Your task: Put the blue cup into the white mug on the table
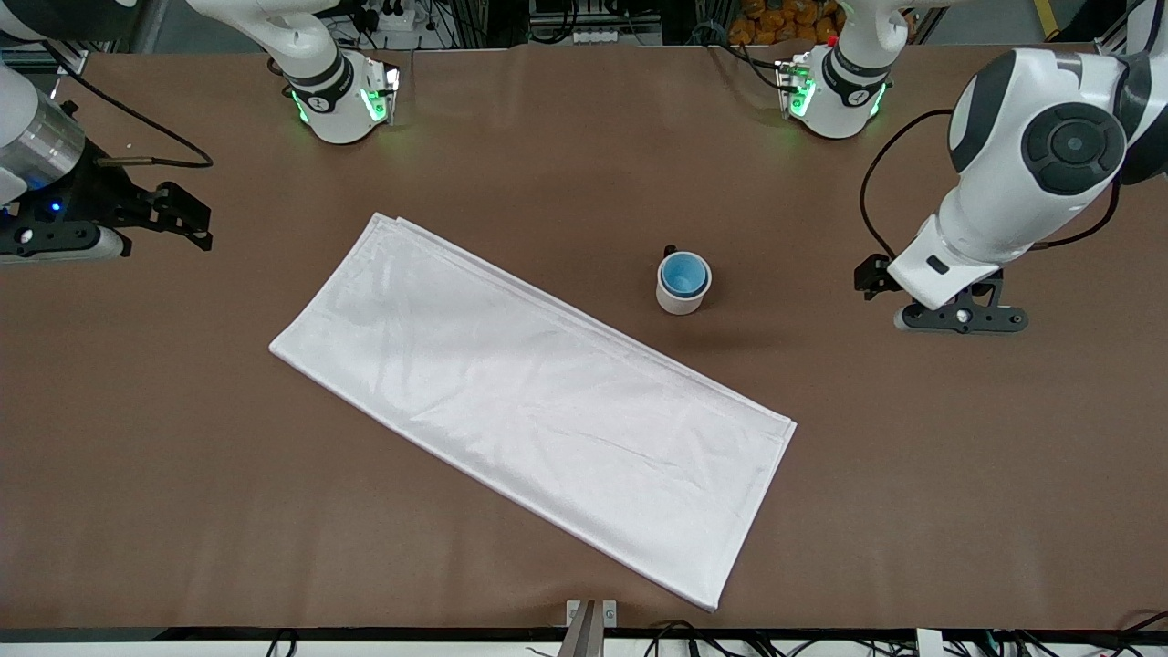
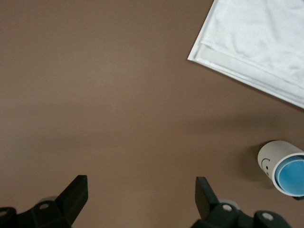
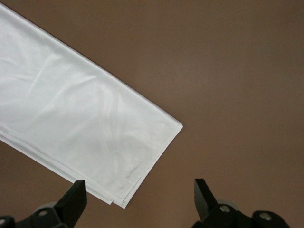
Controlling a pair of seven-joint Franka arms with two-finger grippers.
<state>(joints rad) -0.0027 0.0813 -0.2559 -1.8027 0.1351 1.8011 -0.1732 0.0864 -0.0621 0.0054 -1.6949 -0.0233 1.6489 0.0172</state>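
Both grippers wide open, empty: left gripper (image 2: 140,199) over bare table (image 1: 912,456) at left arm's end, right gripper (image 3: 140,202) beyond cloth (image 1: 529,392) corner. Cup (image 1: 683,275) nested upright in mug (image 1: 683,294), just beside cloth's farther edge. Left wrist view alone shows face mark on mug.

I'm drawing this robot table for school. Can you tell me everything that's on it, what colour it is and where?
blue cup: one, sky blue, standing inside the white mug.
white mug: one, cream white with a black handle, on the table beside the cloth.
cloth: one, white, folded flat, mid-table.
table: one, brown.
left gripper: one, black, open, empty, moving at its own end of the table.
right gripper: one, black, open, empty, waiting at its end.
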